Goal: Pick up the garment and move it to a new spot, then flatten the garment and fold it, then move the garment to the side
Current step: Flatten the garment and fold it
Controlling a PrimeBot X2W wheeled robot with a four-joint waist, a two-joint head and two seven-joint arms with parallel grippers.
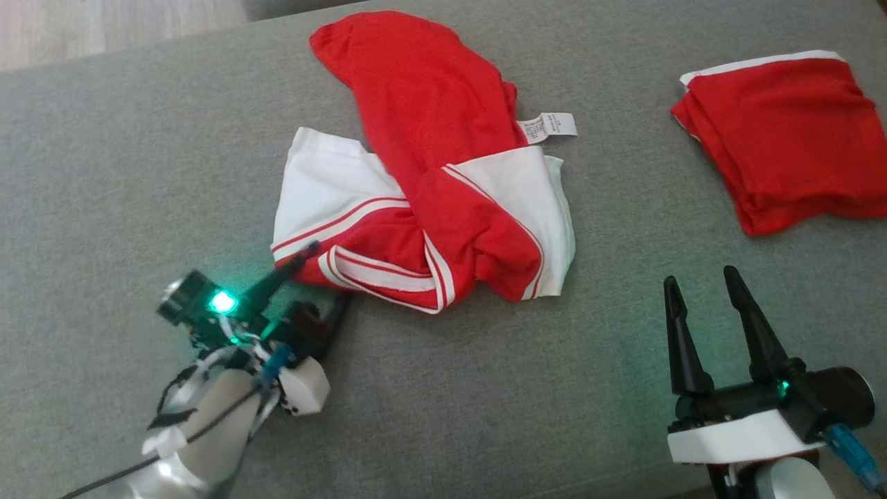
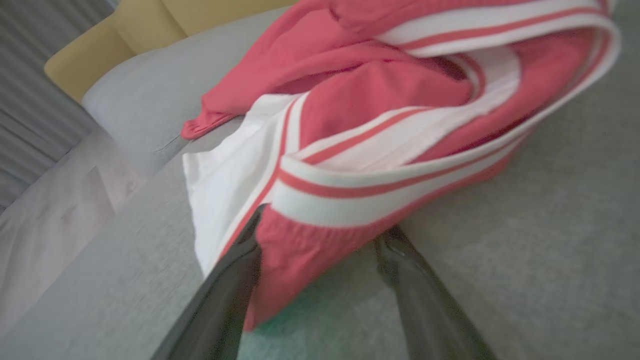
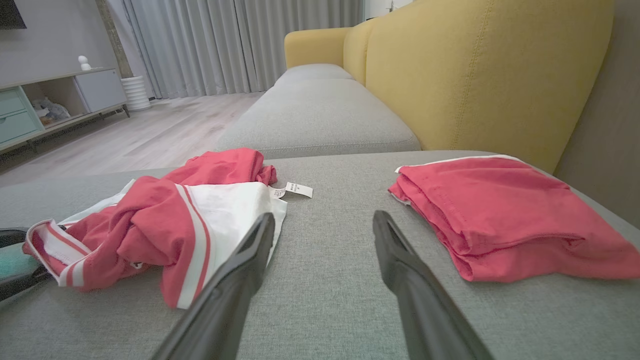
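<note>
Grey sofa (image 1: 138,173) holds the crumpled garment (image 1: 429,201) mid-scene; it looks soft, light and limp, so I judge it will sag unless taken by its banded near-left hem. My left pincer (image 1: 327,272) sits spread astride that hem, not yet closed. My right pincer (image 1: 700,276) hangs agape and empty, near right.

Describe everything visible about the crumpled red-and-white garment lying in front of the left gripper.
The garment looks like soft knit fabric, red with white panels and red-and-white striped trim. A white care label sticks out at its far right edge. It lies crumpled and twisted, not yet flattened or folded, on the grey cushion. Its near-left corner sits between the open jaws of the left gripper, resting on the cushion, not lifted.
</note>
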